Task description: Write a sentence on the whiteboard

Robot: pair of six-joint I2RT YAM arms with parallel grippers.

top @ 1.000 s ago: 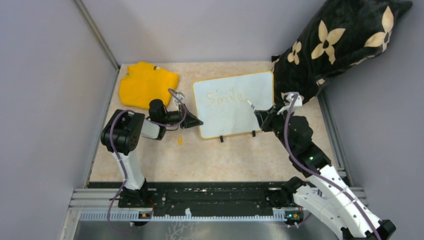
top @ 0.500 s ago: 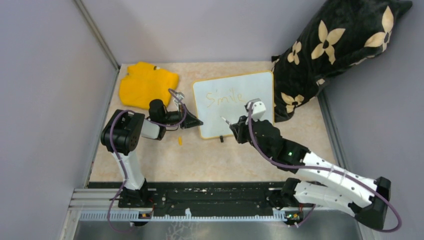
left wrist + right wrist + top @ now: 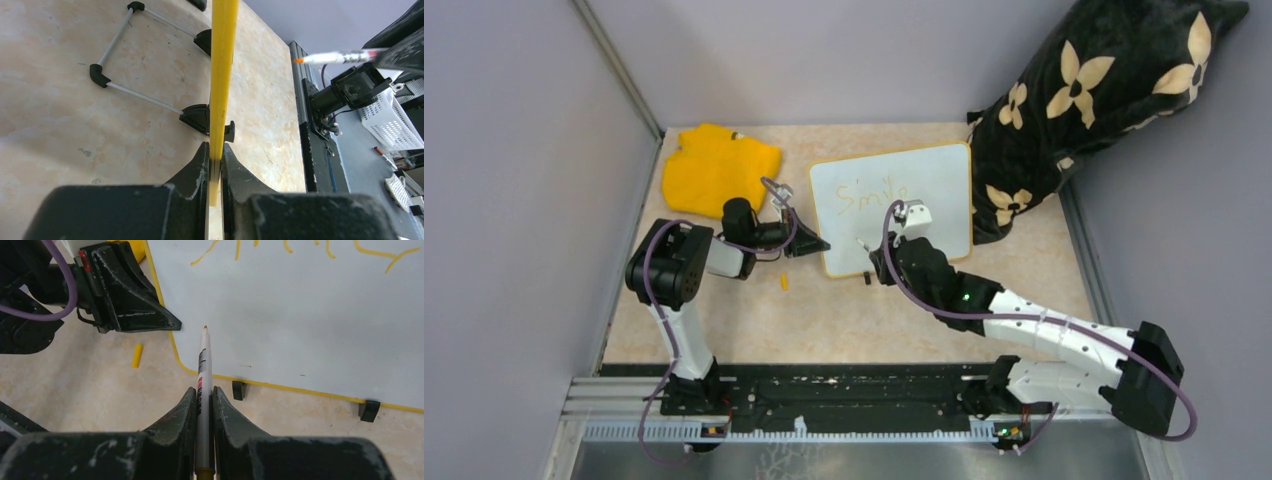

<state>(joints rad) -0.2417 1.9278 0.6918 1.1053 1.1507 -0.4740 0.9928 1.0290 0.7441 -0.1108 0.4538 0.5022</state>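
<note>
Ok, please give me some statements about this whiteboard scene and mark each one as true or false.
1. The right fingers hold a thin white marker pen with an orange tip. True.
2. The left fingers stand open, away from the glossy white board. False: they are shut on its yellow rim.
3. Two lines of writing show on the board. False: only the orange word "Smile" shows.
4. A small yellow cap lies on the beige table near the left fingers. True.

I count one whiteboard point(image 3: 929, 178), two clip feet point(image 3: 239, 390), one marker point(image 3: 204, 365), one small yellow piece point(image 3: 783, 283), one yellow cloth point(image 3: 719, 168), one flowered cushion point(image 3: 1104, 80) — plus left gripper point(image 3: 215, 155) and right gripper point(image 3: 204, 397).
</note>
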